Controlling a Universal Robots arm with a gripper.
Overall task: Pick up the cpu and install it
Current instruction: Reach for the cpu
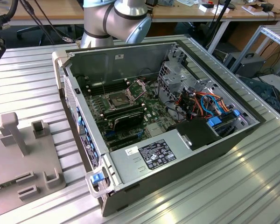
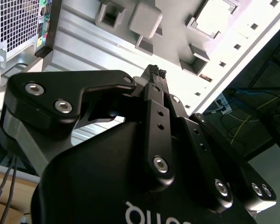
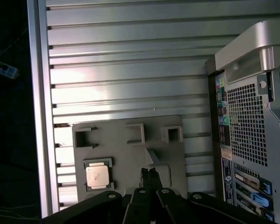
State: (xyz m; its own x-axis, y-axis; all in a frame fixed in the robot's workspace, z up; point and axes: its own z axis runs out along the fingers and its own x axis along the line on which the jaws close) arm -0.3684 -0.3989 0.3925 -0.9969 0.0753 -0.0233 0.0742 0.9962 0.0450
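First wrist view: flat, pale, square cpu [image 3: 97,176].

Nothing legible. In the exterior view's lower middle, a black rectangular label with white marks [image 1: 157,154] and a small white sticker [image 1: 132,151] lie on the grey metal power supply box [image 1: 126,168], their print too fine to make out. In the second wrist view, white lettering [image 2: 149,215] on the black gripper [image 2: 156,72] housing is cut off. In the first wrist view, a narrow white label [image 3: 227,175] on the grey computer case's rear panel [image 3: 247,126] is unreadable.
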